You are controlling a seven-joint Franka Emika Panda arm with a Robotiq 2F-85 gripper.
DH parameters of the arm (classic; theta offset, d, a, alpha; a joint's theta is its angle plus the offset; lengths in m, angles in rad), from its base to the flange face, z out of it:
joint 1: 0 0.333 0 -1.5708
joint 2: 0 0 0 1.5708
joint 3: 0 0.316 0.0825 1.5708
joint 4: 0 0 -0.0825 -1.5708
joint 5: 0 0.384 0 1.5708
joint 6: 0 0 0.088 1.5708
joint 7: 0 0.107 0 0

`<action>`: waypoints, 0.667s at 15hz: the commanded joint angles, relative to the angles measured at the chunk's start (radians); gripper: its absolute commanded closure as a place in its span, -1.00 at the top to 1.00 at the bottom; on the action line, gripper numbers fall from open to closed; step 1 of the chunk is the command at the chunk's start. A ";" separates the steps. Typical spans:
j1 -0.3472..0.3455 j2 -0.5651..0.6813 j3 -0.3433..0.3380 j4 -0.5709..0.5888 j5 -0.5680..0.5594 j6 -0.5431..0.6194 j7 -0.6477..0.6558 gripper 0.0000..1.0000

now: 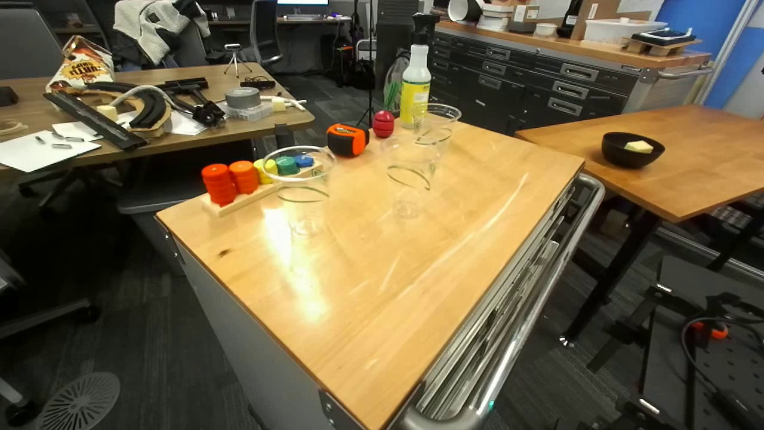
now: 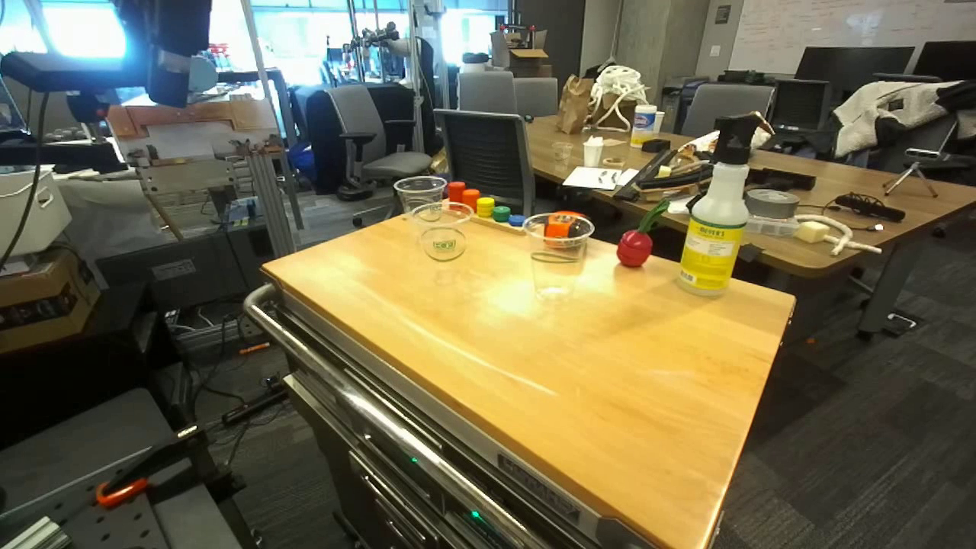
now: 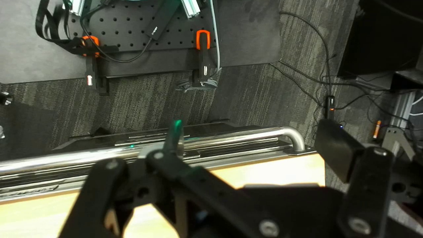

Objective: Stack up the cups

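Clear cups [image 1: 305, 200] (three, rims up) taper downward, green-marked.

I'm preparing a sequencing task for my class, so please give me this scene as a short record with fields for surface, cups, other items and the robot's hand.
Surface: wooden tabletop
To stack: three clear cups, upright, standing apart
Stacked: none
Also on top: toy in red, orange, yellow, green and blue; orange-and-black tape measure; red radish-like thing; yellow-labelled spray bottle
Robot: hand open and empty
Nearby: black bowl on a second wooden table
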 commanded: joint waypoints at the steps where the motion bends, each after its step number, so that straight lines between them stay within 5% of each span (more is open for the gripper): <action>1: -0.021 0.001 0.016 0.002 0.006 -0.004 -0.009 1.00; 10: -0.050 0.166 0.026 0.093 -0.072 0.144 0.016 1.00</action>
